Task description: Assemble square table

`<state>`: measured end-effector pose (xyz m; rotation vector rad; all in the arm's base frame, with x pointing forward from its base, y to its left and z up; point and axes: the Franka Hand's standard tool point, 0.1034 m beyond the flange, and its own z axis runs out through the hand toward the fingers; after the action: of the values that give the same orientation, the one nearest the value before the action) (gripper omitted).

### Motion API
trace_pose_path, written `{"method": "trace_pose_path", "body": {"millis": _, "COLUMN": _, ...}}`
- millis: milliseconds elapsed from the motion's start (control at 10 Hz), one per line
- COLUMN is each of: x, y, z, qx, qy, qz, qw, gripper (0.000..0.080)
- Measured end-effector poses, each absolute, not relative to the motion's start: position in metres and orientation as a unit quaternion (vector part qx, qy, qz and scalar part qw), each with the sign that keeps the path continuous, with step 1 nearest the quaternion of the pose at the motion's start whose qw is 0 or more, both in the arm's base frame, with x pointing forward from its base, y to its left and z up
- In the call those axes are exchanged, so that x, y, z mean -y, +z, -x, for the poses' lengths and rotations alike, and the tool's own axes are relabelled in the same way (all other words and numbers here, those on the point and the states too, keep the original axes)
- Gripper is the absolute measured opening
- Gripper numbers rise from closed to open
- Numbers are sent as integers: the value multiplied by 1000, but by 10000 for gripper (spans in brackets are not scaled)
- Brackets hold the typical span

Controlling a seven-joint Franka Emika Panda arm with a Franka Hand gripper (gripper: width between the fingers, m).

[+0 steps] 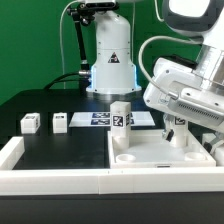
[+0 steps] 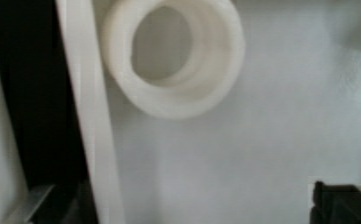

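- Claw (image 1: 176,122) position: low over the far side of the square table slab (image 1: 150,153), toward the exterior view's right.
- Claw state: jaws spread wide. The wrist view shows two dark fingertips (image 2: 346,200) out at the frame's edges, with nothing clamped and only white slab surface beneath.
- Slab location: flat on the black tabletop (image 1: 60,148), near the front on the exterior view's right, beside the low white wall (image 1: 60,182).
- Upright leg post (image 1: 121,114): stands at the slab's far corner on the exterior view's left, tag facing the camera.
- Loose leg posts (image 1: 29,123) (image 1: 59,122): two on the tabletop, well apart from the slab.
- Marker board (image 1: 98,119): flat behind the upright leg post.
- Round socket ring (image 2: 168,55): raised on the slab, close to its straight edge.
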<state>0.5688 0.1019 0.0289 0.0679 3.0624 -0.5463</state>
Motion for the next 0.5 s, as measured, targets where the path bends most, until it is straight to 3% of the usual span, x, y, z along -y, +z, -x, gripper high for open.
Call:
{"method": "trace_pose_path", "body": {"millis": 100, "x": -100, "y": 38, "z": -573, "qx": -985, "qy": -167, "qz": -26, "qw": 27, "gripper": 637}}
{"method": "trace_pose_path", "body": {"millis": 300, "x": -98, "y": 65, "z": -578, "qx": -984, "qy": -167, "qz": -35, "qw": 47, "gripper": 647}}
{"method": "trace_pose_path", "body": {"millis": 500, "x": -88, "y": 102, "z": -581, "qx": -982, "qy": -169, "qz": -43, "qw": 70, "gripper": 649}}
